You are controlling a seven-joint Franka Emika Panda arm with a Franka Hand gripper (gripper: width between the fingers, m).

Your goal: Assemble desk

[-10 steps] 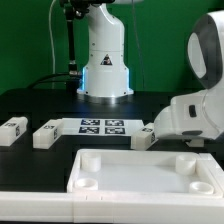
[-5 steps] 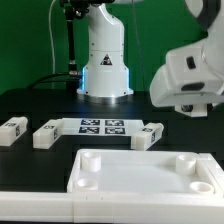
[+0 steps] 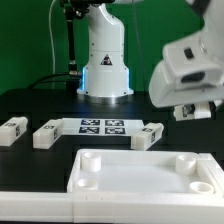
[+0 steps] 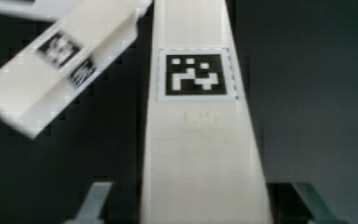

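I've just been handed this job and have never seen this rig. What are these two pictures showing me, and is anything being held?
The white machine at the back is a robot arm. Its gripper hangs above the table on the exterior view's right. The wide picture comes from a camera off the arm. The close one comes from a camera on the arm's wrist, looking out between the gripper's fingers.

On the black table lie the desk's white tabletop with round corner sockets, and three loose legs: the first leg, the second leg and the third leg. The flat sheet of printed tags is the marker board, not part of the desk.

The wrist view shows the gripper shut on the held leg, off the table.
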